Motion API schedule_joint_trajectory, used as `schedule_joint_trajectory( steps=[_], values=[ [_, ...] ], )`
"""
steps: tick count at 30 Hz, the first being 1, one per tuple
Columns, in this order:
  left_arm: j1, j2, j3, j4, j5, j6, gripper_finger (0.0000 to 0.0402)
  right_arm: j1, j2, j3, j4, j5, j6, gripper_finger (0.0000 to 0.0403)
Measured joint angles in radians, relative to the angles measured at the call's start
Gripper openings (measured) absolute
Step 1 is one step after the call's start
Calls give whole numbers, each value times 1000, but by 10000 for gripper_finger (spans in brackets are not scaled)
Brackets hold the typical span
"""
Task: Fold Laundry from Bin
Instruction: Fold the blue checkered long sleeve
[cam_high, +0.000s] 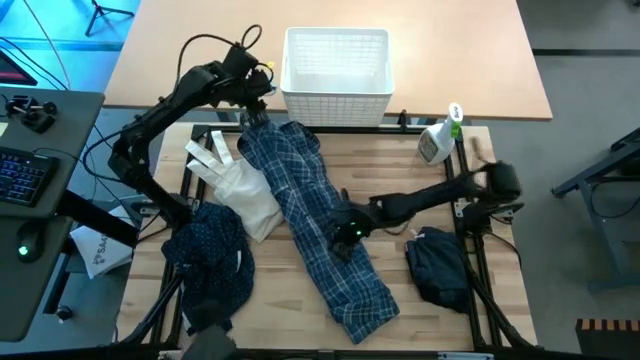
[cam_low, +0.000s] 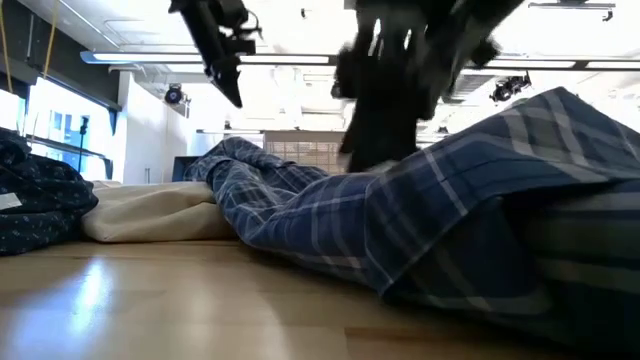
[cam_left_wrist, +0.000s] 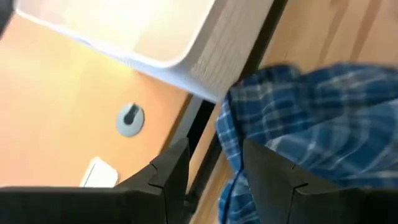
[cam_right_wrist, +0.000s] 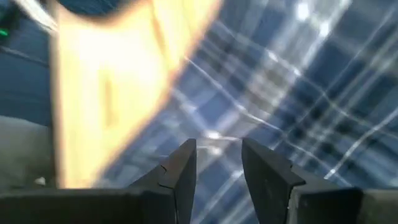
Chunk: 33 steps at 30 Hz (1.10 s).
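The blue-and-white plaid shirt (cam_high: 315, 215) lies stretched slantwise across the wooden table, from just below the white lattice bin (cam_high: 335, 62) to the near edge. My left gripper (cam_high: 260, 108) hovers open above the shirt's far end (cam_left_wrist: 298, 118), with nothing between its fingers. My right gripper (cam_high: 345, 232) is open, low over the shirt's middle (cam_right_wrist: 267, 81). A navy dotted shirt (cam_high: 210, 258) lies bunched at the near left. A plain dark navy piece (cam_high: 440, 268) lies at the near right. My right gripper slants down from the table's right side onto the middle of the plaid shirt (cam_right_wrist: 217, 134), its fingers apart with the cloth showing in the gap. I cannot tell whether the fingertips touch the cloth. The shirt lies rumpled on the table.
A cream-white cloth bag (cam_high: 240, 185) lies left of the plaid shirt, partly under it. A spray bottle (cam_high: 440, 140) stands at the far right. The bin sits on a separate tabletop beyond the far edge. Bare wood shows at the near middle (cam_high: 285, 300).
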<state>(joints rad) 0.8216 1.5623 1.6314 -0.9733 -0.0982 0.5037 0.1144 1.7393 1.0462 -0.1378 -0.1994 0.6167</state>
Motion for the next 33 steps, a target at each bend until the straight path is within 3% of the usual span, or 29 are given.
schedule_joint_trajectory(
  steps=[6,12,16,20,25,29,33],
  values=[
    [-148,-114,0,-27,126,-151,138,92,-260,0,-202,227,45,126],
    [-501,-223,2,-47,149,-407,117,254,-439,-83,-330,516,38,126],
    [-846,-227,-30,-17,-78,-764,101,355,-534,-273,-274,505,77,126],
    [-1144,-141,-93,93,-268,-1162,87,440,-612,-433,-123,405,109,126],
    [-1358,67,-111,276,-230,-1561,78,518,-655,-490,-21,329,124,126],
    [-1438,265,-111,515,-125,-1817,76,563,-664,-490,4,326,83,126],
    [-1473,445,-112,751,-102,-1995,76,600,-664,-490,7,327,91,126]
  ],
)
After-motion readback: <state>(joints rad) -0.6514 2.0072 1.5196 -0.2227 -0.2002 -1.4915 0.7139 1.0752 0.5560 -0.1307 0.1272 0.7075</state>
